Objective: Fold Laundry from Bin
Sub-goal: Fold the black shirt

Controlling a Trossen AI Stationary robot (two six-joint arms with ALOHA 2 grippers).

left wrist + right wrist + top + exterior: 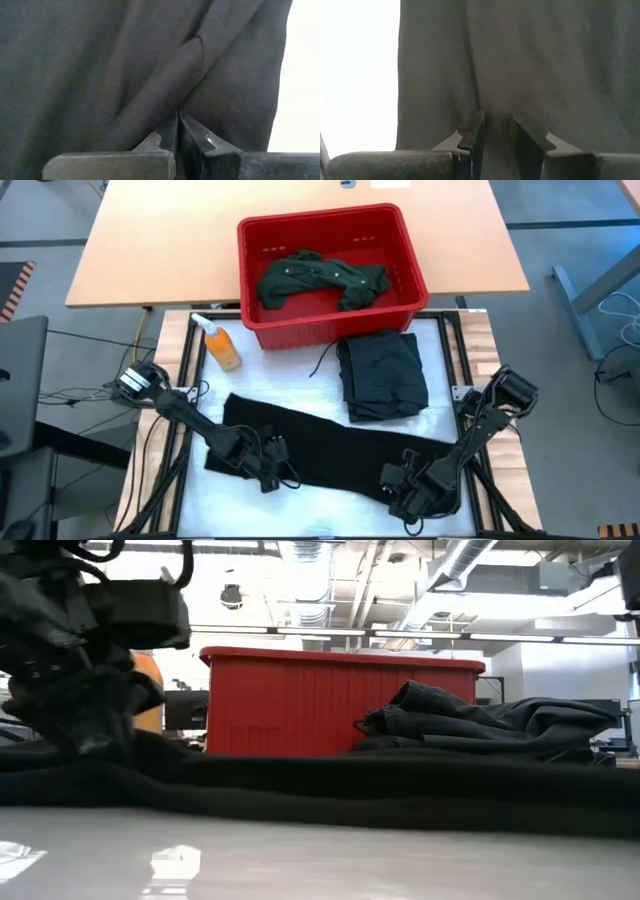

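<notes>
A long black garment (330, 445) lies spread across the near half of the white table mat (320, 515), one end near each arm. My left gripper (272, 472) is down on its left end and shut on it. My right gripper (405, 490) is down on its right end, with cloth between its fingers. A folded dark garment (382, 375) lies behind the black one, in front of the red bin (400, 240). A dark green shirt (320, 280) lies crumpled inside the bin. My left gripper pinches a raised fold of the black garment (187, 85) between its two closed fingers (170, 132), near the garment's left end. The fingers slant down from above. The rest of the garment lies on the table. My right gripper has the black garment's cloth (496, 112) between its two fingers (474, 132), close to the garment's right end, with creases running toward the gap. The fingers point steeply down. One layer or several, I cannot tell. The garment lies on the table.
An orange bottle (222, 345) stands at the mat's far left corner, beside the bin. Bare white mat (320, 860) runs along the near edge in front of the black garment. Cables hang off the left arm's base (140, 380).
</notes>
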